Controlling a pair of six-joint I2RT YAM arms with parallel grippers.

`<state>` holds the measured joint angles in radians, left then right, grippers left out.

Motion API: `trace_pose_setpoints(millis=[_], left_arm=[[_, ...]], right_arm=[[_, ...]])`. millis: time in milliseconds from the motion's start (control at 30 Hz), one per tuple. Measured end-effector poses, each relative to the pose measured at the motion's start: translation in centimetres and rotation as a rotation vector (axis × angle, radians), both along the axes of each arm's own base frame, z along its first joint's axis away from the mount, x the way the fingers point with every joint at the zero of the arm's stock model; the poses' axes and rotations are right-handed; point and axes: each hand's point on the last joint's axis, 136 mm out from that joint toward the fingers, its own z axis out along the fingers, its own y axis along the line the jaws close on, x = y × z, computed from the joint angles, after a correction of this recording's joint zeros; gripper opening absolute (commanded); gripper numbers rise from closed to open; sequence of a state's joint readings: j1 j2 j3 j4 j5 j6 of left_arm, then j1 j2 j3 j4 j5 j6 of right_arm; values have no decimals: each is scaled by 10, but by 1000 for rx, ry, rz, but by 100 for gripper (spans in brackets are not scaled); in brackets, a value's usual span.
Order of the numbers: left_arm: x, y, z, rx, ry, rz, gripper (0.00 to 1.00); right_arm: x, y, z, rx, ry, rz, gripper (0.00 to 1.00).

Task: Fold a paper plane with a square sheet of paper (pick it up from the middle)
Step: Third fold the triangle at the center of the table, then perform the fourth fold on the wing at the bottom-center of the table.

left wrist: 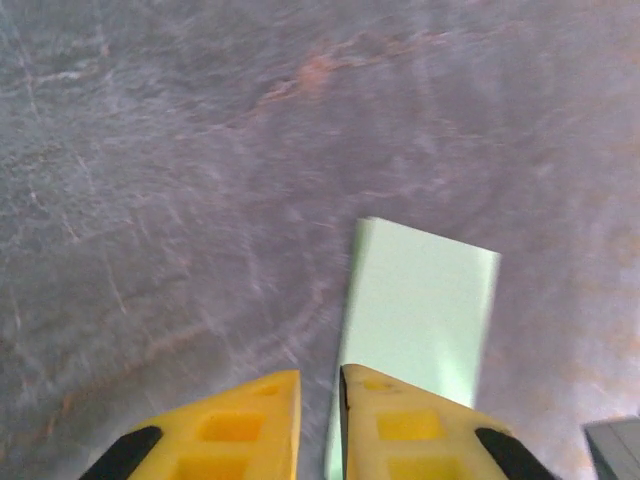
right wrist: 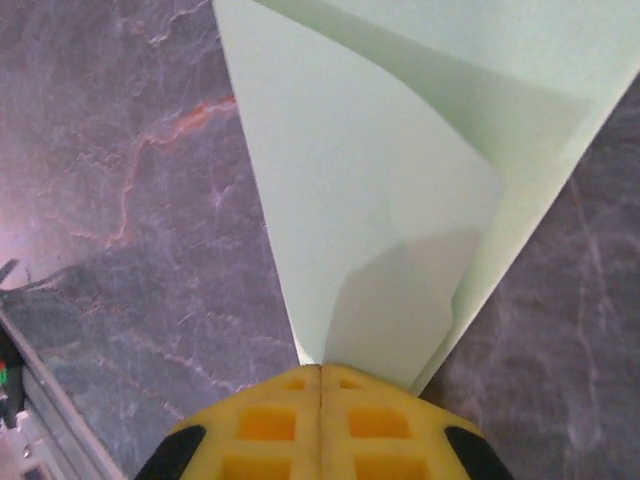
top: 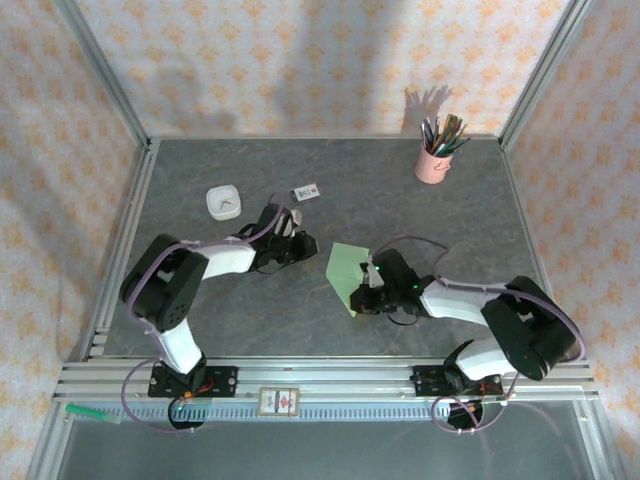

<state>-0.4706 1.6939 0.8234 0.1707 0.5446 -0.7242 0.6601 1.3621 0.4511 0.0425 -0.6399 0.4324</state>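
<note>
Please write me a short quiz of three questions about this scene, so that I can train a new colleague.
1. True or false: the right end effector is shut on the green paper.
2. What stands near the far right corner of the table? A) a bottle B) a pink pencil cup C) a fruit bowl
3. Fill in: the white dish lies on the ___ arm's side.
Key: 1 true; 2 B; 3 left.

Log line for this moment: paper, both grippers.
green sheet: partly folded | right gripper: shut on its narrow end | left gripper: jaws slightly apart a little short of its edge
</note>
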Motion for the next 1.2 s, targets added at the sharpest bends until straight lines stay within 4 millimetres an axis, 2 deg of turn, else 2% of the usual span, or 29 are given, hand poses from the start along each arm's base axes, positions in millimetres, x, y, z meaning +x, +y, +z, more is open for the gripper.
trace_pose_setpoints(millis=[67, 133, 267, 333, 433, 567, 900, 1067, 1200], left_arm=[[-9, 1, 17, -26, -43, -2, 32], [-19, -2, 25, -50, -64, -12, 37], [-40, -11, 16, -86, -36, -40, 45], [-45, -11, 9, -84, -14, -43, 46], [-47, -15, 3, -81, -1, -55, 47], [-50, -19, -7, -71, 21, -67, 47], [-49, -36, -13, -69, 42, -108, 47], [-47, -37, -11, -49, 39, -117, 47], [-46, -30, -15, 1, 32, -111, 48]], right_arm=[[3, 2, 17, 27, -42, -1, 10], [14, 5, 36, 49, -93, -15, 11], [46, 11, 60, 49, -167, -71, 9], [59, 11, 58, 26, -168, -98, 8], [69, 6, 39, -32, -135, -130, 6], [68, -2, 14, -105, -85, -146, 5], [67, -18, -8, -215, -71, -159, 6], [69, -23, -6, -249, -94, -144, 11], [74, -21, 18, -234, -156, -130, 15]])
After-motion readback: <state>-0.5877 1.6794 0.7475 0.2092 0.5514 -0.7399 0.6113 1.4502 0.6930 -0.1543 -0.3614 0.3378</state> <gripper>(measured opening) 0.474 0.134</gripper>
